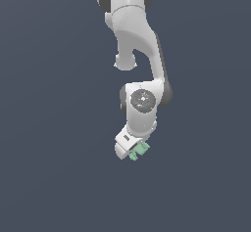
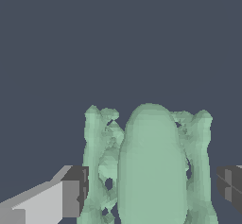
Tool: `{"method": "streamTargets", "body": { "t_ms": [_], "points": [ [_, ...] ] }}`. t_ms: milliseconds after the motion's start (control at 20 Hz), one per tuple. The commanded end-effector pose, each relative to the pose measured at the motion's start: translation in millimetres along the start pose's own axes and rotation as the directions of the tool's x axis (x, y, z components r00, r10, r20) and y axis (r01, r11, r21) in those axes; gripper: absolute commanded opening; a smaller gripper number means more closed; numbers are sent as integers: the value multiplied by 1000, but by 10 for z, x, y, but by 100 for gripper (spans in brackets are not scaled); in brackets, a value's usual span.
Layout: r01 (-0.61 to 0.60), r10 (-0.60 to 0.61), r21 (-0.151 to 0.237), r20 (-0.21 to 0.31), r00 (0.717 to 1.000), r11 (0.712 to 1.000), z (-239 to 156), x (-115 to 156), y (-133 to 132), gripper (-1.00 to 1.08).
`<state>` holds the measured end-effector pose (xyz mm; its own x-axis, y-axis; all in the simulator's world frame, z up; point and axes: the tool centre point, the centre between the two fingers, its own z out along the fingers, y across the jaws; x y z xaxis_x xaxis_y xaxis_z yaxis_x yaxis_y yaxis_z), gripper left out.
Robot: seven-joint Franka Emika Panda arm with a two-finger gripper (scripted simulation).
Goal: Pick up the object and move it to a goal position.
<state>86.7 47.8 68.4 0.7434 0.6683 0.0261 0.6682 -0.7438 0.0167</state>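
Note:
The object (image 1: 139, 150) is a small pale mint-green blocky piece with ridged edges. In the exterior view it sticks out from the tip of my white gripper (image 1: 132, 152), tilted the same way as the hand. In the wrist view the object (image 2: 151, 166) fills the space between my two dark finger pads. One pad (image 2: 78, 190) touches its ridged side and the other pad (image 2: 229, 184) sits right at its opposite side. The gripper (image 2: 152, 190) is shut on the object. The object's lower end is cut off by the frame.
The white arm (image 1: 139, 55) comes down from the top of the exterior view. Everything behind it is a plain dark grey-blue surface (image 1: 49, 128) with no other objects and no goal marker showing.

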Motion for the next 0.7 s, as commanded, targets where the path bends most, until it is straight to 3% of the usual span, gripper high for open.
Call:
{"method": "streamTargets", "body": {
  "t_ms": [0, 200, 250, 650],
  "points": [
    [-6, 6, 17, 26, 1000, 1000, 280, -122, -19, 100],
    [-6, 6, 17, 26, 1000, 1000, 284, -112, -11, 100],
    [-6, 6, 17, 26, 1000, 1000, 284, -112, -11, -100],
    [-6, 6, 17, 26, 1000, 1000, 284, -112, -11, -100]
  ]
}}
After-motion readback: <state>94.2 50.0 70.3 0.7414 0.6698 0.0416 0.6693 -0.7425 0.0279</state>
